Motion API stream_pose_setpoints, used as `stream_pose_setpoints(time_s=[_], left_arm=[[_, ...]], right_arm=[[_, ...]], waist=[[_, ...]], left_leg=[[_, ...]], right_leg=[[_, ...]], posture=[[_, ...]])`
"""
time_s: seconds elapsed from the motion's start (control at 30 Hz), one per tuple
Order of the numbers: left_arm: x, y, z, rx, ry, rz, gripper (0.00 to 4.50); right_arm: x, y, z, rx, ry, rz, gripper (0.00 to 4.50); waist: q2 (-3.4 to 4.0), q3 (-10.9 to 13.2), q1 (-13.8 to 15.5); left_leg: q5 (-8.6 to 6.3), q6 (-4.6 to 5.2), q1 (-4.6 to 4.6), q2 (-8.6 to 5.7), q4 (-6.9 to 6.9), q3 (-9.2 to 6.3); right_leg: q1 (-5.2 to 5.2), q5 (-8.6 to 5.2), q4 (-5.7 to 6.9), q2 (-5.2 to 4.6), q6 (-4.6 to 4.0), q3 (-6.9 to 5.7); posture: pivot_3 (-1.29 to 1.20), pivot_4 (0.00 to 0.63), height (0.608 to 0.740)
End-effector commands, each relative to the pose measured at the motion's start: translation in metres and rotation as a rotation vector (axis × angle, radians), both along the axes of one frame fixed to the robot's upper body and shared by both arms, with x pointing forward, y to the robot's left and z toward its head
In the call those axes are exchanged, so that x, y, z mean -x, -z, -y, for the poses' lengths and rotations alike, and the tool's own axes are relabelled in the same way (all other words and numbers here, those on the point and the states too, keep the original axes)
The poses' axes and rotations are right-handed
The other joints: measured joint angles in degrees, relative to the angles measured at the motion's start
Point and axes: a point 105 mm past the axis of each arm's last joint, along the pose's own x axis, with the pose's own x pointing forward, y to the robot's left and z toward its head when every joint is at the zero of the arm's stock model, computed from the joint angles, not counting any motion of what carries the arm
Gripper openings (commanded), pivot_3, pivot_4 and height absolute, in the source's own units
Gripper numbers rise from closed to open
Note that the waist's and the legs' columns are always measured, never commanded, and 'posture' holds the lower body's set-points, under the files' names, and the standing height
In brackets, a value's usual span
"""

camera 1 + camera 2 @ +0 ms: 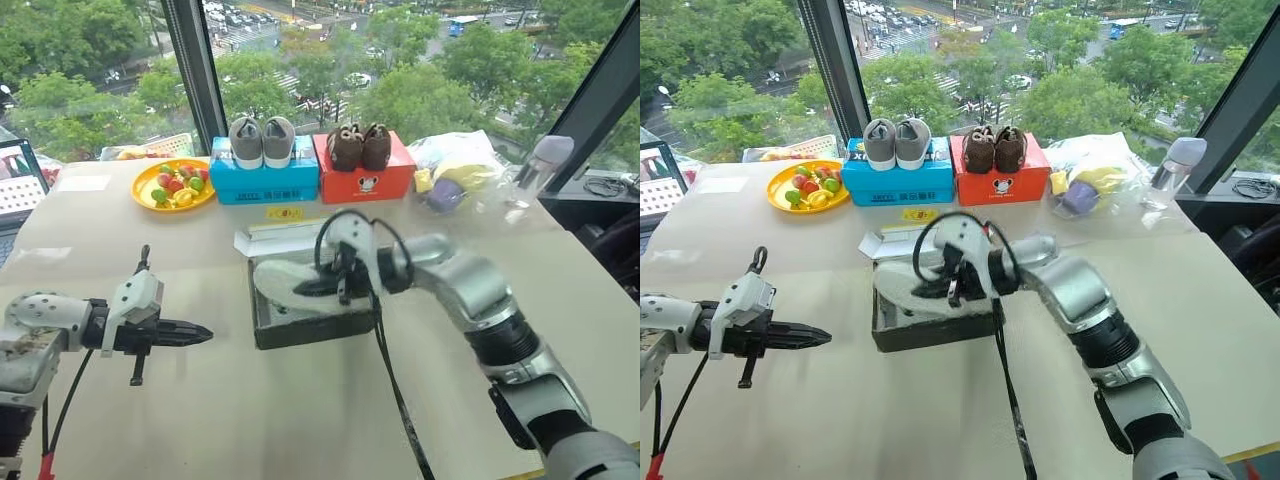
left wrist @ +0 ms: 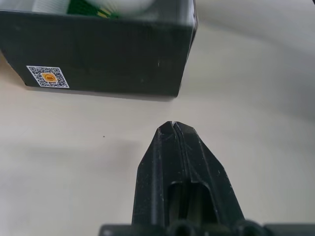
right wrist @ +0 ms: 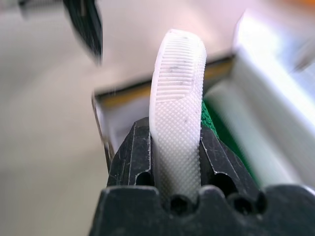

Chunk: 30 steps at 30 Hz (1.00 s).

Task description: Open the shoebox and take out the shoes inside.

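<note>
Shoebox (image 1: 300, 325) at frame centre is open; right pincer (image 3: 177, 147) clamps one shoe (image 3: 178, 98) over it; left pincer (image 1: 195, 335) closed, empty; second shoe (image 3: 241, 137) remains inside.

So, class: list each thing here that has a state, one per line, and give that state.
shoebox: open, lid off its dark base.
shoe: gripped sole-out, above the box.
second shoe: in the box.
right gripper: shut on the shoe.
left gripper: shut, empty, beside the box.
</note>
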Motion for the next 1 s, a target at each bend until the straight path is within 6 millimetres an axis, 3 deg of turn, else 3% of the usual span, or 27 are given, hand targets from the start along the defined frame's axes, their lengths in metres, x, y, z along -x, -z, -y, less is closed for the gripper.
stream_pose_setpoints(time_s=[0.03, 0.3, 0.5, 0.63, 0.7, 0.8, 0.83, 0.9, 1.0], left_arm=[[-0.002, -0.005, 0.001, -0.008, 0.015, 0.037, 0.00], [-0.001, -0.003, 0.000, -0.017, 0.013, 0.036, 0.00], [-0.002, -0.004, -0.001, -0.020, 0.011, 0.035, 0.00], [-0.001, -0.003, -0.002, -0.022, 0.012, 0.032, 0.00], [0.000, -0.003, -0.002, -0.021, 0.012, 0.032, 0.00], [0.000, -0.002, -0.002, -0.021, 0.012, 0.031, 0.00], [0.000, -0.001, -0.001, -0.021, 0.014, 0.030, 0.00], [-0.001, -0.001, -0.001, -0.018, 0.014, 0.031, 0.00], [-0.002, -0.002, 0.001, -0.012, 0.020, 0.032, 0.00]], right_arm=[[0.009, -0.041, 0.001, -0.152, -0.015, 0.054, 0.70], [-0.011, -0.077, 0.017, -0.416, 0.160, 0.066, 0.70], [-0.011, -0.070, 0.021, -0.463, 0.257, 0.098, 0.70], [-0.013, -0.105, 0.066, -0.567, 0.399, 0.161, 0.70], [-0.012, -0.107, 0.071, -0.569, 0.420, 0.164, 0.70], [-0.014, -0.110, 0.122, -0.458, 0.606, 0.261, 0.70], [-0.014, -0.106, 0.137, -0.397, 0.673, 0.271, 0.70], [-0.018, -0.089, 0.148, -0.251, 0.755, 0.291, 0.70], [-0.029, -0.033, 0.156, 0.072, 0.872, 0.290, 0.70]], waist=[[0.00, 0.0, 0.0], [0.00, 0.0, 0.0], [0.01, 0.0, 0.0], [0.05, 0.0, 0.0], [0.05, 0.0, 0.3], [0.05, 0.0, 0.3], [0.05, 0.0, 0.4], [0.05, 0.0, 0.6], [0.02, 0.0, 0.0]], left_leg=[[0.00, 0.00, 0.01, 0.00, -0.03, 0.01], [0.00, 0.00, -0.06, -0.02, -0.03, 0.02], [0.02, -0.04, -0.05, 0.00, -0.06, 0.01], [0.08, -0.14, -0.21, -0.02, -0.05, 0.01], [0.09, -0.15, -0.25, -0.04, -0.04, -0.01], [0.07, -0.12, -0.26, -0.04, -0.05, -0.01], [0.05, -0.10, -0.26, -0.04, -0.07, -0.01], [0.05, -0.08, -0.31, -0.05, -0.08, -0.01], [-0.12, 0.19, -0.28, -0.06, -0.08, 0.01]], right_leg=[[-0.01, 0.00, 0.00, 0.00, -0.01, 0.00], [-0.06, 0.00, -0.01, -0.02, -0.01, 0.02], [-0.06, -0.01, 0.00, 0.00, -0.01, 0.01], [-0.17, 0.00, -0.01, -0.02, 0.00, 0.02], [-0.17, 0.00, -0.03, -0.05, 0.01, 0.01], [-0.14, 0.00, -0.13, -0.05, 0.02, -0.01], [-0.14, -0.01, -0.16, -0.05, 0.02, -0.01], [-0.14, -0.02, -0.19, -0.06, 0.05, -0.03], [-0.14, -0.04, -0.22, -0.07, 0.07, 0.04]], posture=[[0.00, 0.150, 0.731], [0.00, 0.150, 0.731], [0.00, 0.150, 0.731], [0.00, 0.150, 0.731], [0.00, 0.150, 0.731], [0.00, 0.150, 0.731], [0.00, 0.150, 0.731], [0.00, 0.150, 0.731], [0.00, 0.150, 0.731]])
